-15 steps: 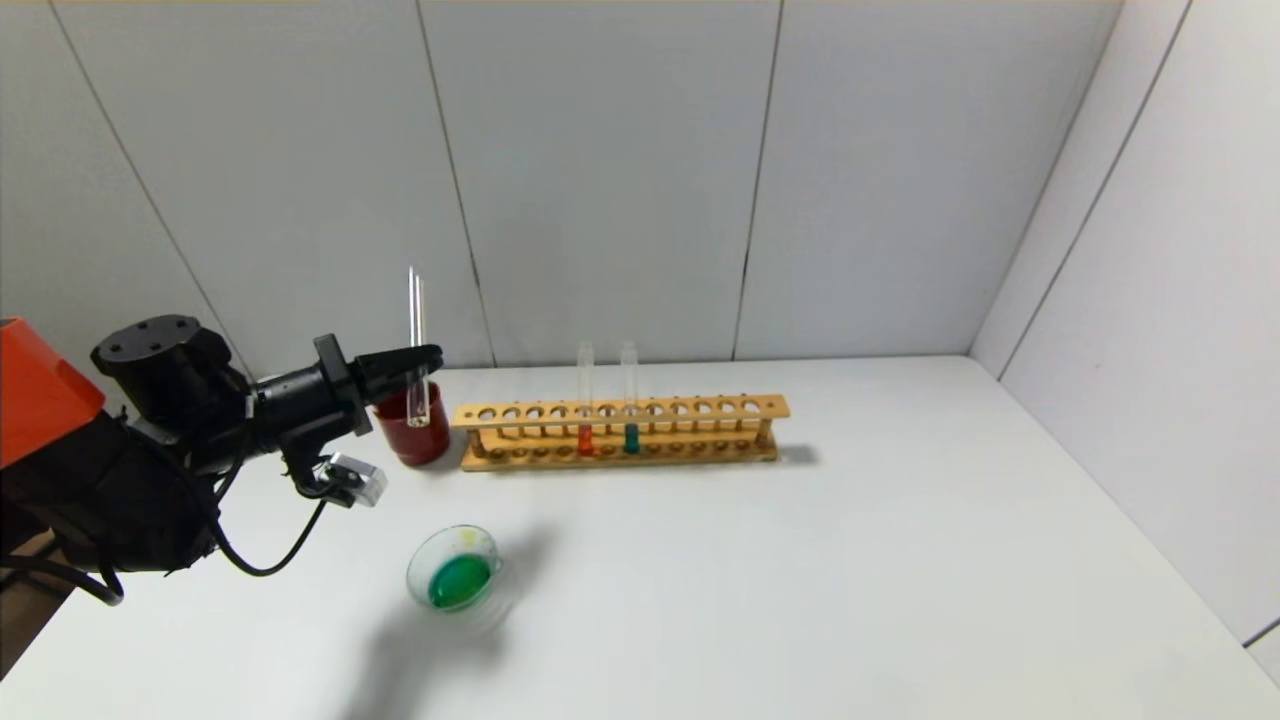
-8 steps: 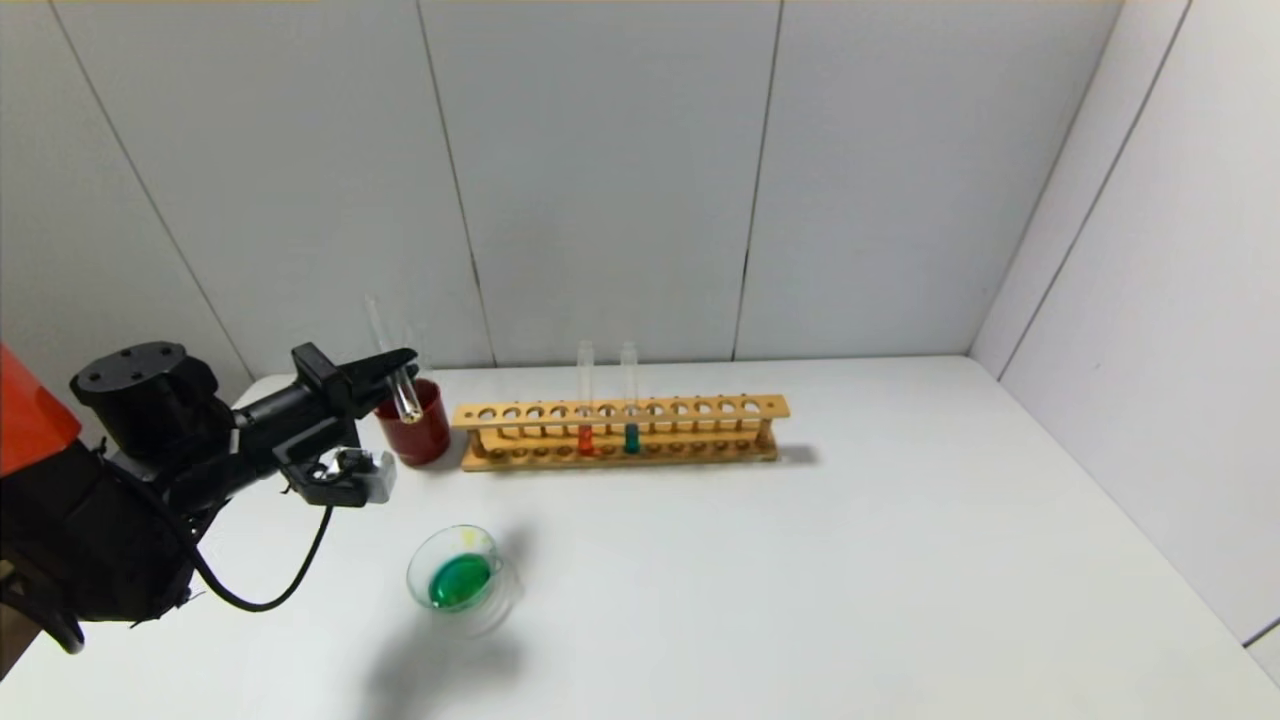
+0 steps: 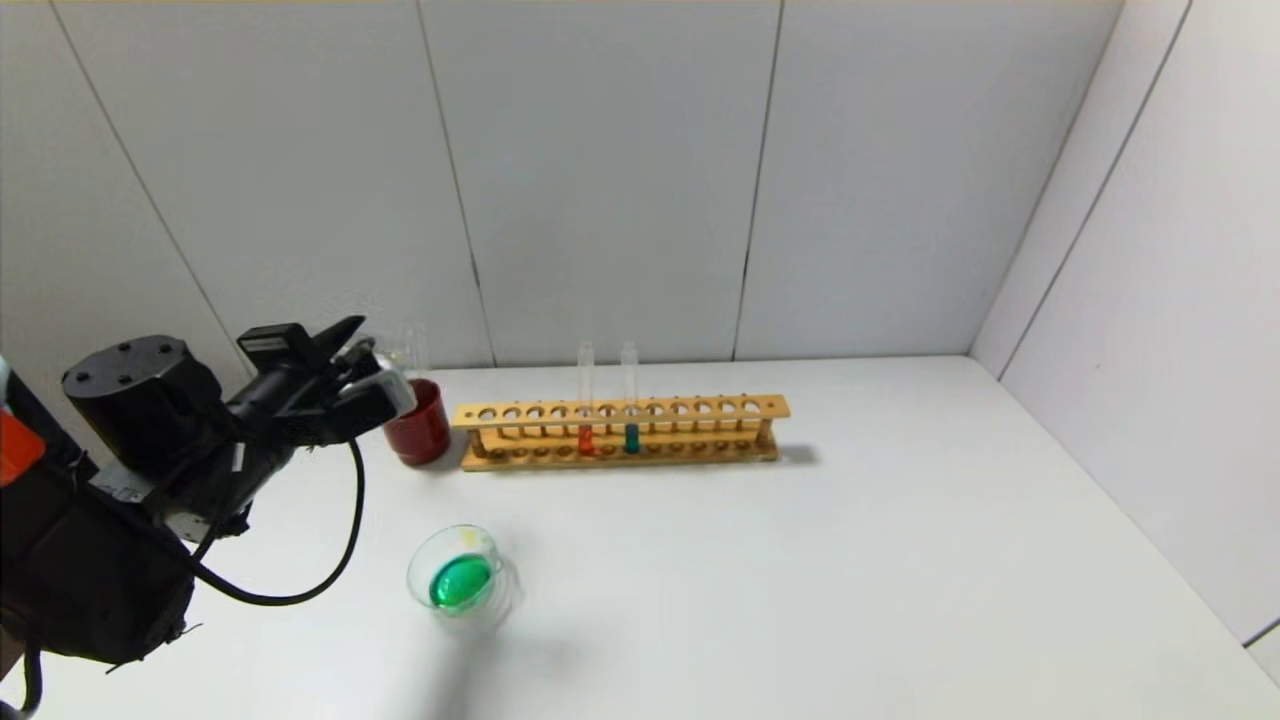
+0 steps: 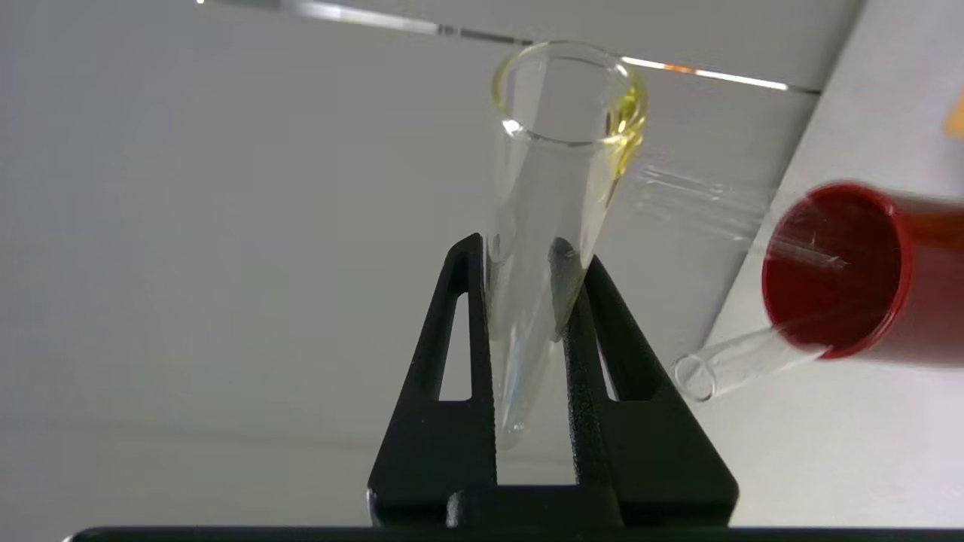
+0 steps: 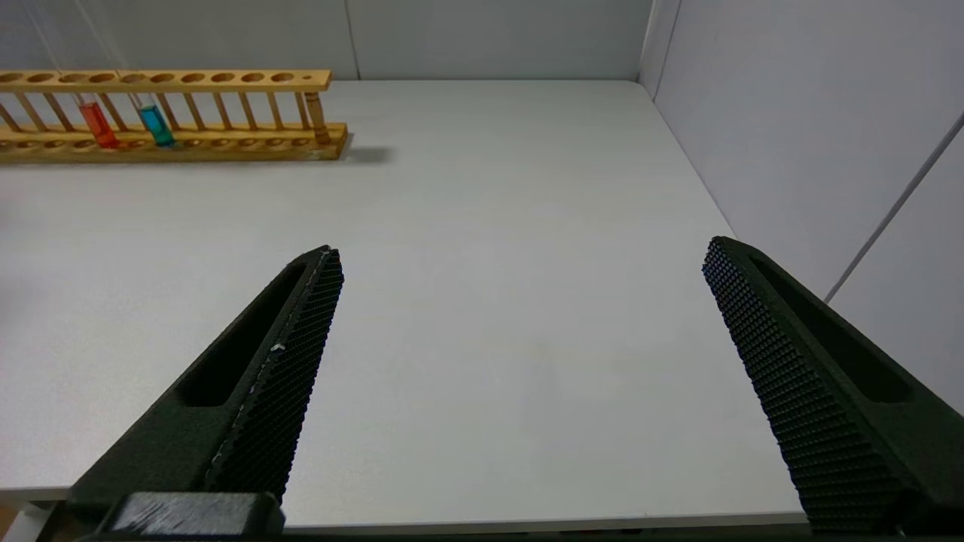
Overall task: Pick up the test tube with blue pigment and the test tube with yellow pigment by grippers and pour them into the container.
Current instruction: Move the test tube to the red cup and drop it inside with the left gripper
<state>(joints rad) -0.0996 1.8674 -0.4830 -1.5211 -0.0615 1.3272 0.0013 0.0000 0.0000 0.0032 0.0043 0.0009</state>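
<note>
My left gripper [image 3: 372, 372] is at the back left, beside the dark red cup [image 3: 420, 430]. It is shut on a clear test tube [image 4: 557, 188] with a yellow film at its mouth and no liquid inside. The tube is hard to make out in the head view. The container [image 3: 498, 560] stands on the table nearer to me and holds green liquid with a yellow smear. No tube with a bright blue tip shows. My right gripper [image 5: 521, 252] is open and empty above the table's right front; it is outside the head view.
A second empty clear tube [image 4: 742, 361] leans in the red cup [image 4: 836, 278]. A wooden rack [image 3: 620, 430] to the cup's right holds an orange-red tube [image 3: 585, 440] and a dark teal tube [image 3: 631, 438]. White walls close the back and right.
My left gripper has drawn back leftward from above the red cup and rolled over. The tube it holds has gone from upright to tilted. The green liquid in the dish still shifts slightly.
</note>
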